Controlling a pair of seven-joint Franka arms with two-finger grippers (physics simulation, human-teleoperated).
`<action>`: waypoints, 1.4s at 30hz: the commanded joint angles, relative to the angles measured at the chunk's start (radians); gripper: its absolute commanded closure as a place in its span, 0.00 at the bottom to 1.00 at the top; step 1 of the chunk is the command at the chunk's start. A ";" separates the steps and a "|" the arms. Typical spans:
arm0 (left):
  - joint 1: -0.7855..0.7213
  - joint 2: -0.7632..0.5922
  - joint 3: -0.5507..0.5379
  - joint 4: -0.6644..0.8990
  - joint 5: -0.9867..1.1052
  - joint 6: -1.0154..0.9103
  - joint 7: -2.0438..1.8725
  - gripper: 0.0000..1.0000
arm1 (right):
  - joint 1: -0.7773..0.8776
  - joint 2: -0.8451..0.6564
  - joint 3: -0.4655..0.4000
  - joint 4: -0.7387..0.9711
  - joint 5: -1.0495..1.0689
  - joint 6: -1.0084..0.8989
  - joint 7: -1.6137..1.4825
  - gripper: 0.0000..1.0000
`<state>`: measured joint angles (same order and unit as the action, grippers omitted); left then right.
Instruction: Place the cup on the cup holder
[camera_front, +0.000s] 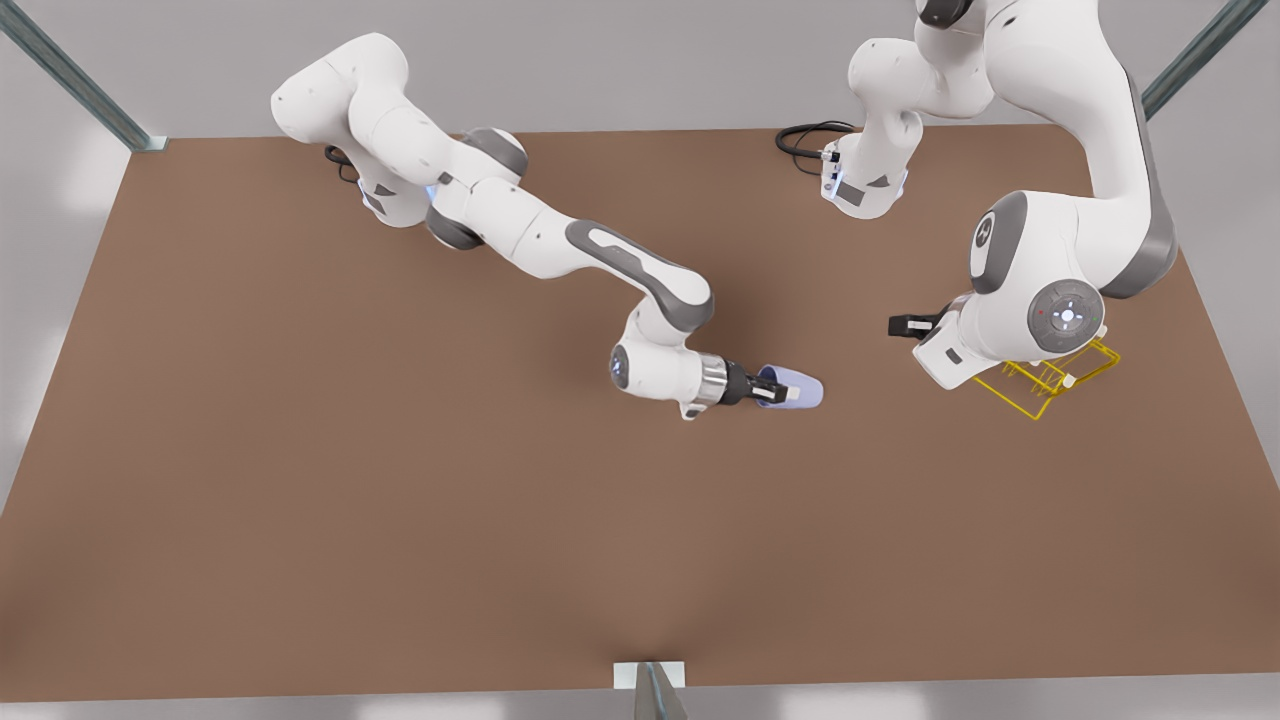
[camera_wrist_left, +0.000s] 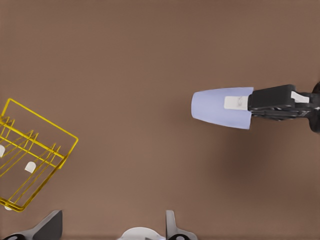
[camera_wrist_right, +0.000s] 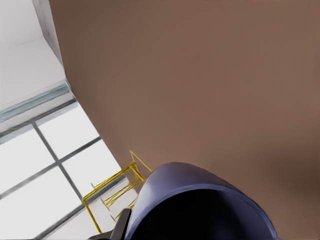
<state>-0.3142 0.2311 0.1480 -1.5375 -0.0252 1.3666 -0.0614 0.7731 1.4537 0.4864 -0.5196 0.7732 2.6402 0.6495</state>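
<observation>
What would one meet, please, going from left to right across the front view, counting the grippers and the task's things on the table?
Right gripper, shut on the cup → cup, lying sideways in its jaws → left gripper, waiting above the table → cup holder, partly behind that arm's wrist.

- The front view is evenly and softly lit; the brown bench (camera_front: 300, 480) has a matte, glare-free surface.
- Soft, diffuse shadows lie on the bench under the arms, darkest beside the cup (camera_front: 790, 388).
- Pale blurred patches of light show on the grey floor around the bench edges.
- In the left wrist view, a faint shadow smudges the bench below the cup (camera_wrist_left: 222, 107).
- In the right wrist view, the cup (camera_wrist_right: 200, 210) looms close, its inside nearly black; the window panes beyond look bright white.
</observation>
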 joint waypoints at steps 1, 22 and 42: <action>0.000 -0.001 -0.001 0.000 0.001 0.000 0.000 0.00 | 0.006 0.011 0.000 0.007 -0.037 0.084 0.263 0.79; 0.000 0.004 -0.001 0.000 -0.001 0.009 -0.001 0.00 | 0.017 0.043 0.103 -0.039 -0.084 0.179 0.283 0.00; -0.157 0.166 -0.104 -0.182 -0.002 0.544 -1.824 0.00 | -0.369 -0.372 0.149 -0.545 -0.146 0.012 0.364 0.00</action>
<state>-0.4722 0.3871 0.0550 -1.7166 -0.0231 1.6515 -0.5131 0.4128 1.0986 0.6306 -1.0648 0.6293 2.7311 0.9198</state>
